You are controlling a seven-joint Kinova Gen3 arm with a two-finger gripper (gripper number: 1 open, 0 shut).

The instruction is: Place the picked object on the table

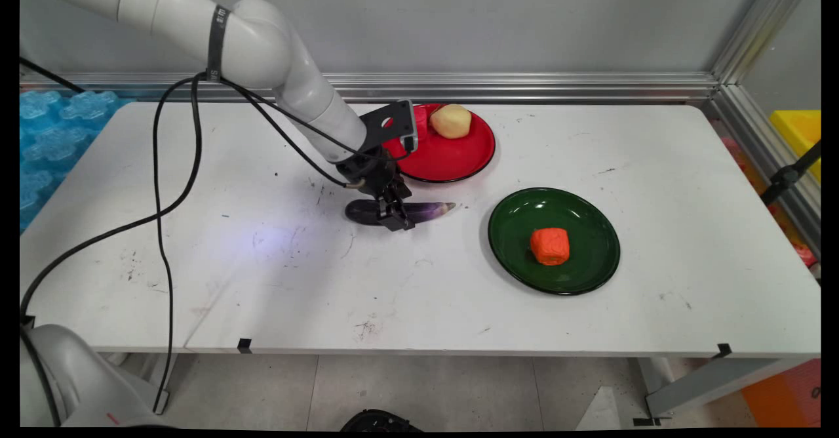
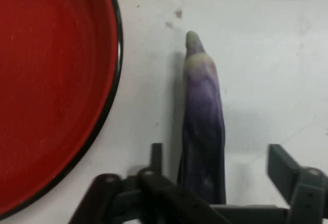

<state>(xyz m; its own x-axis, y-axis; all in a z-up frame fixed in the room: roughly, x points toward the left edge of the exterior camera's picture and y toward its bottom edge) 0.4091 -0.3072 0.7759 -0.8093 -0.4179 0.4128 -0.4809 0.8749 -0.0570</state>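
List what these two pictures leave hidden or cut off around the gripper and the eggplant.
- Main view: the black two-finger gripper covers the middle of the long purple eggplant.
- Hand view: the eggplant's thick end is hidden behind the gripper's linkage.
- Hand view: the round red plate is cut off by the left edge.

red plate (image 1: 452,156), potato (image 1: 451,121), green plate (image 1: 583,218)

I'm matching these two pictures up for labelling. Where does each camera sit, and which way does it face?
Main view: fixed above the table's near side, looking down across it to the wall; shows the white arm, cables and gripper.
Hand view: on the hand, looking along the gripper at the table; its open fingers rise from the bottom edge.
Shared: the eggplant between the fingers, beside the red plate.
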